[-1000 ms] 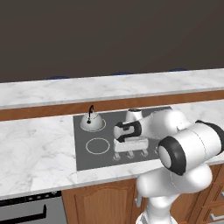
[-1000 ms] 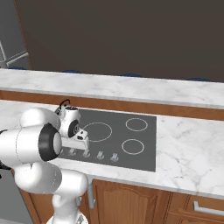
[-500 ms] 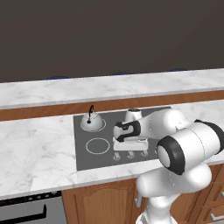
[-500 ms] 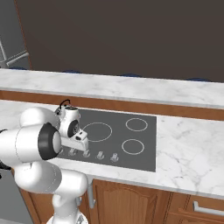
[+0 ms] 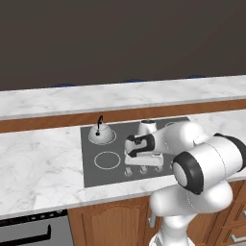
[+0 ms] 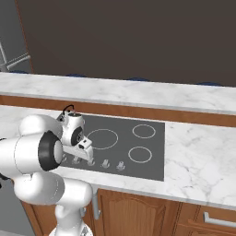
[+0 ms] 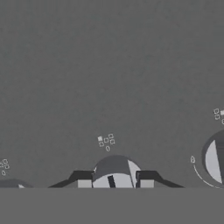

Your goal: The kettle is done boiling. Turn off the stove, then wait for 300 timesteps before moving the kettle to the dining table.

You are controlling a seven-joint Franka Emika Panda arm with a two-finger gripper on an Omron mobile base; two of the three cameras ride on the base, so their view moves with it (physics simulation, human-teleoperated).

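You have the white marble bench [image 5: 33,163] carrying the flat dark grey stove [image 5: 91,170]; the squat silver kettle [image 5: 100,134] sits on its rear-left burner. Your end effector [image 7: 114,183] straddles a small grey round knob [image 7: 114,171], fingers [image 7: 84,180] slightly apart beside it; contact is unclear.

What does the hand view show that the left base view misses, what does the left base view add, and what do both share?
Hand view: tiny burner marks printed above a knob, with the fingertips flanking it. Left base view: the kettle on the rear left burner, and the dining table behind. Both: the dark stove.
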